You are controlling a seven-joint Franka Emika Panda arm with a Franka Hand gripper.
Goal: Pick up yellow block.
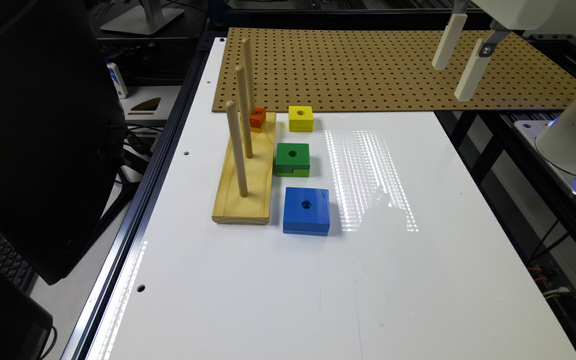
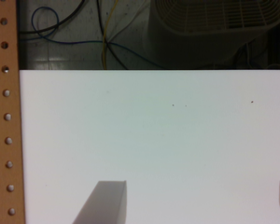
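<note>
A white table [image 1: 318, 280] is seen, a brown pegboard [image 1: 393, 70] at its far end. The yellow block [image 1: 301, 118] lies flat at the pegboard's edge, at twelve o'clock from the green block [image 1: 292, 159], hole upward; being square, no long axis is shown. The gripper [image 1: 460, 62] hangs high at three o'clock of it, jaws spread, nothing held. The orange-red block [image 1: 257, 119] and pegs [image 1: 244, 110] nearby could be clipped on a skewed descent.

A white tabletop [image 1: 278, 280] is reflecting a striped patch of light near its middle. A brown pegboard [image 1: 393, 65] is lying across its far end. A dark monitor [image 1: 38, 140] is standing beside its edge at the exterior view's left, and cables [image 2: 84, 32] are trailing over the floor.
</note>
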